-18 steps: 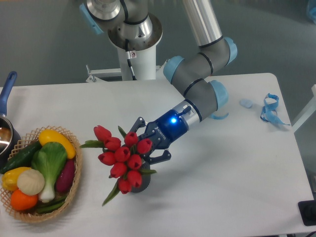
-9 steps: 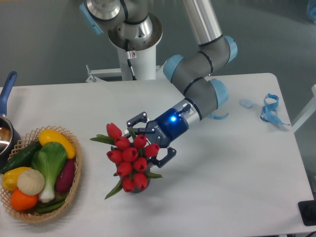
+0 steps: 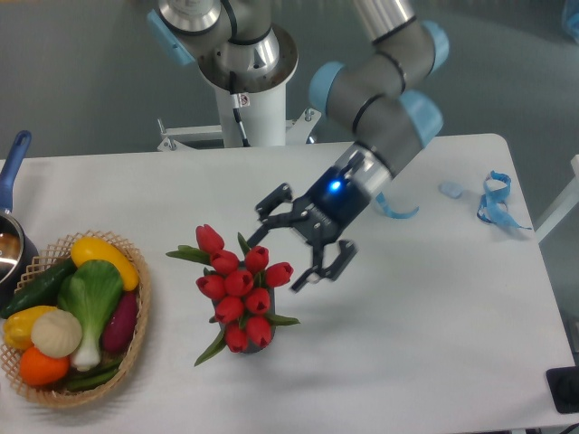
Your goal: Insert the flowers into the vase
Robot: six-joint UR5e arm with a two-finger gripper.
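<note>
My end effector [image 3: 294,237] hung open at two o'clock of the flowers [image 3: 237,292]; top-heavy, they could tip the vase [image 3: 261,346].

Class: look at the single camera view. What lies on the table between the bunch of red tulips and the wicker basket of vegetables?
Nothing: in the camera view, only bare white table separates the flowers from the wicker basket.

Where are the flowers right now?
The flowers stand in the vase near the table's front middle, right of the wicker basket, just left of the open hand.
</note>
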